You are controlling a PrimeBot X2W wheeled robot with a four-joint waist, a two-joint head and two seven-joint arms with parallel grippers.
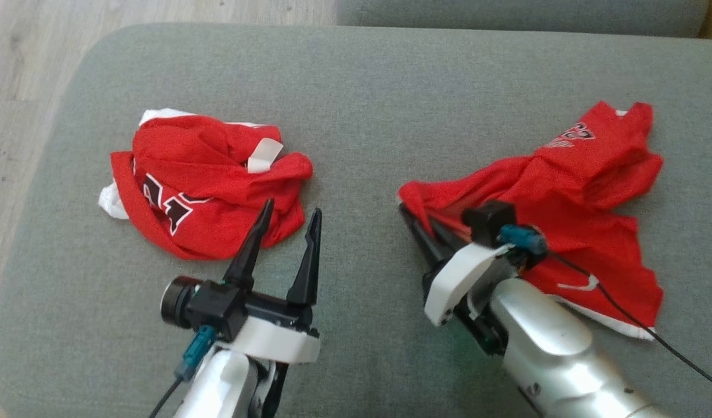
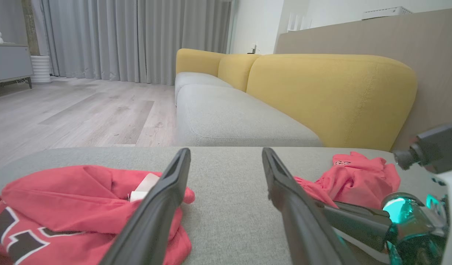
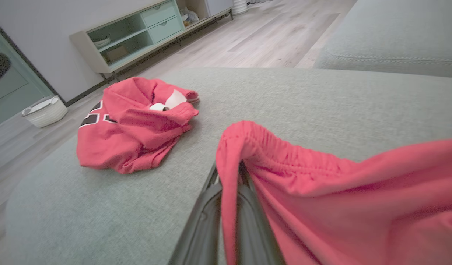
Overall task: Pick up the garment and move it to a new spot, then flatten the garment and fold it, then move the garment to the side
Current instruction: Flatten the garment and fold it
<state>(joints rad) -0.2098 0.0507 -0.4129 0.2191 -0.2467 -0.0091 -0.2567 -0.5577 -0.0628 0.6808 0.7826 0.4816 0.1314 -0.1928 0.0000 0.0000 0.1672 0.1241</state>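
Reaching low, right pincer (image 1: 416,225) clamps the red shorts (image 1: 570,191).

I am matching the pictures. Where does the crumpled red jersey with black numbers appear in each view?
Head view: the jersey lies left of centre, beyond the open left gripper.
Left wrist view: the jersey is at lower left, partly behind one finger.
Right wrist view: the jersey is left of centre, on the cushion.
Shared landmark: the red shorts, to the jersey's right in every view.

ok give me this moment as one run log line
stage: pick up | right claw: shut on red shorts at waistband | left claw: open, by red jersey, holding nothing | surface: grey cushion
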